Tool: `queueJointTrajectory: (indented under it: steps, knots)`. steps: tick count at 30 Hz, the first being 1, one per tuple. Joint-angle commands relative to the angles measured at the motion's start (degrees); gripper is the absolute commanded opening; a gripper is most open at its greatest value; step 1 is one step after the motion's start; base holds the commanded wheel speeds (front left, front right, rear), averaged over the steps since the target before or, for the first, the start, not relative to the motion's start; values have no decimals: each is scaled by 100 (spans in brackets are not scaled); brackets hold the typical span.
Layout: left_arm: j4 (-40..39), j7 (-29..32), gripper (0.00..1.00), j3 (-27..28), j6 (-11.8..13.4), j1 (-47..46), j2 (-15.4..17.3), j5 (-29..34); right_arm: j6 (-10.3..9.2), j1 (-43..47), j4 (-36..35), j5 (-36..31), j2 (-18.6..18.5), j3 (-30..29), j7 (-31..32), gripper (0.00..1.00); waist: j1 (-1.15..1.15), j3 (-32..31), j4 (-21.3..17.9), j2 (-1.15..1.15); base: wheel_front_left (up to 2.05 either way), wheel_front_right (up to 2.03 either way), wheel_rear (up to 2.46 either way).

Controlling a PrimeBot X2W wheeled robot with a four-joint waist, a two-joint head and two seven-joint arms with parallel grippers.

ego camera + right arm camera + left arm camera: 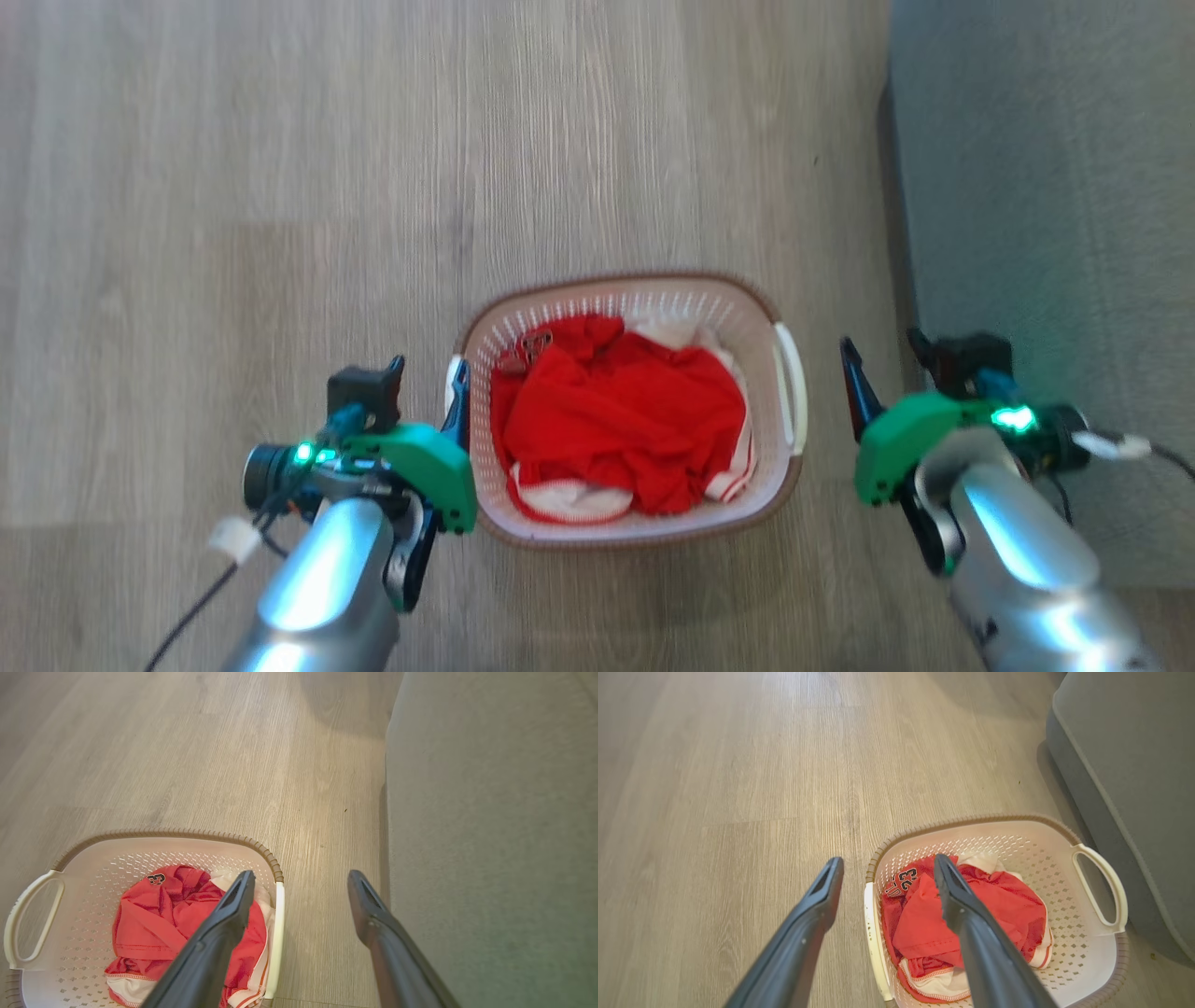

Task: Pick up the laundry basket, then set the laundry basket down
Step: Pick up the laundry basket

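Right now my left fingers (817,910) stand spread wide and grasp nothing. Seen along them, one reaches over bare floor (714,788) and the other over the clothes. The left handle (873,933) of the laundry basket (1064,868) lies between the two, and I cannot tell whether either finger touches it.

My right fingers (233,910) are parted just as wide and are also empty. One crosses above the red cloth near the rim. The other reaches over the floor close beside a grey upholstered piece (490,835). The right handle (278,933) shows in the gap between them.

From my head camera, the left fingers sit right against the basket's left side, while the right fingers hang a little apart from the right handle.

The laundry basket sits upright on the wood-look floor between my two arms. It is white and perforated, with a brown woven-look rim. Inside lies a crumpled red garment (616,411) with white trim, over something white. The grey piece runs along the basket's right side, near it but not touching.
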Motion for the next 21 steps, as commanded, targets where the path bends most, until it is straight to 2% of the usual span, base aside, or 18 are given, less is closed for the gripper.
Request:
queueJointTrajectory:
  steps: [1, 9, 15, 21]
  knots:
    - [93, -30, 100, 35, -38, -269, 43, -94, 41, -227, 69, 65, -30, 227, 13, 100, -1, 409, 28, 0, 0, 0, 0]
    - [1484, -30, 100, -760, -188, -1059, 43, -857, 41, -1079, 1133, 523, -13, 665, 269, 100, -1, 1093, 136, 0, 0, 0, 0]
    - [1855, -30, 100, -1377, -257, -1492, 43, -1487, 41, -1553, 1672, 812, 35, 960, 494, 100, -1, 1470, 173, 0, 0, 0, 0]
    - [2096, 100, 100, -1945, -296, -1851, 43, -1930, 41, -1828, 1908, 1162, 79, 1306, 709, 100, -1, 1766, 148, 0, 0, 0, 0]
